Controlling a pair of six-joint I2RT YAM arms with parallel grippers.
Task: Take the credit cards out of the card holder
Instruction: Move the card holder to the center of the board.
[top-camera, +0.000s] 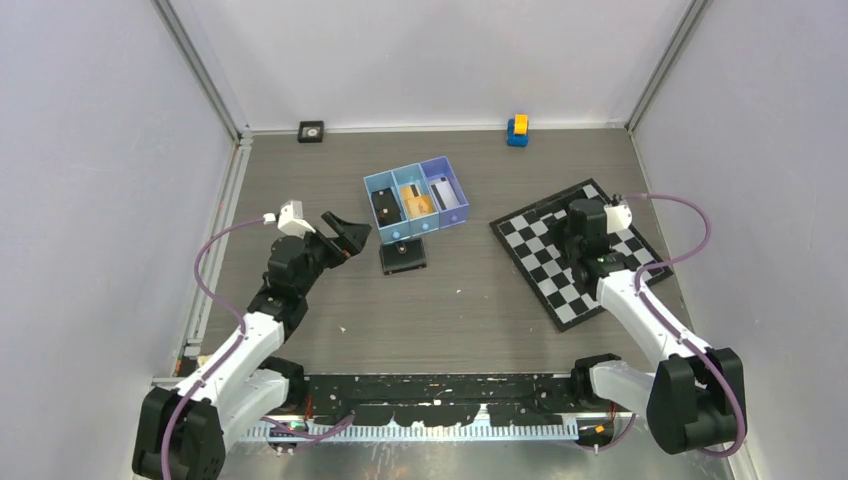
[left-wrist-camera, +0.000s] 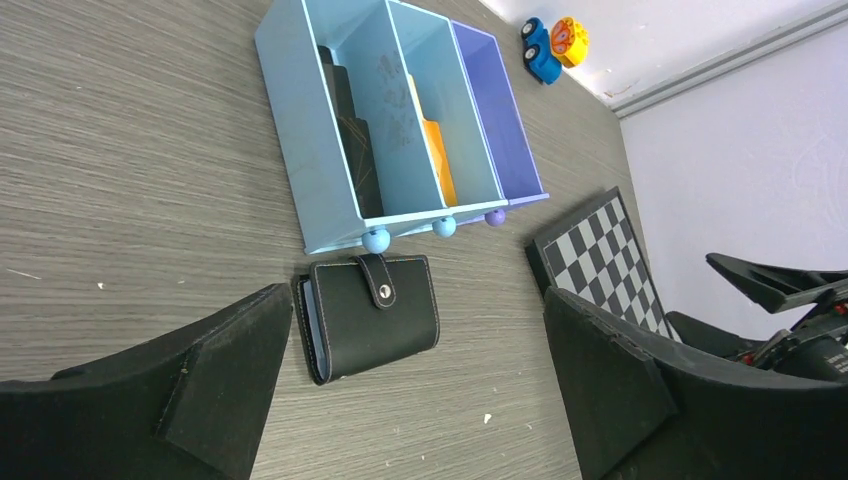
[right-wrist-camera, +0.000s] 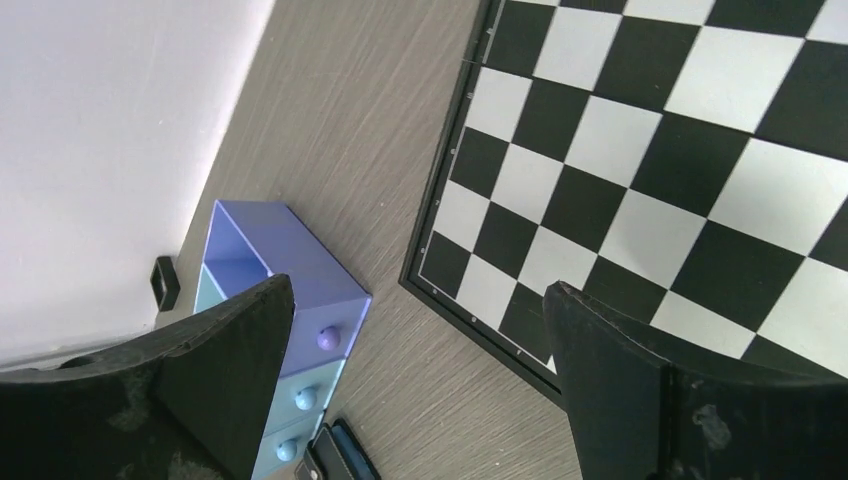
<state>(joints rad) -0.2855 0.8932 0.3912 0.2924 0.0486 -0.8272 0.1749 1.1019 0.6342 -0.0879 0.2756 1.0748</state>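
Observation:
The card holder (top-camera: 403, 256) is a small black wallet lying closed, strap snapped, just in front of the blue tray; it also shows in the left wrist view (left-wrist-camera: 372, 315) and partly in the right wrist view (right-wrist-camera: 335, 460). An orange-gold credit card (left-wrist-camera: 437, 160) stands in the tray's middle compartment, a dark card (left-wrist-camera: 352, 140) in the left one, and a pale card (top-camera: 443, 192) in the right one. My left gripper (top-camera: 352, 235) is open and empty, left of the holder and above the table; its jaws (left-wrist-camera: 420, 390) stand wide apart. My right gripper (top-camera: 578, 250) is open and empty over the chequered board, and the right wrist view (right-wrist-camera: 420, 380) shows it too.
The blue three-compartment tray (top-camera: 378, 184) stands behind the holder. The black-and-white chequered board (top-camera: 545, 270) lies at the right. A small blue and yellow toy (top-camera: 517, 130) and a small black square item (top-camera: 311, 131) sit by the back wall.

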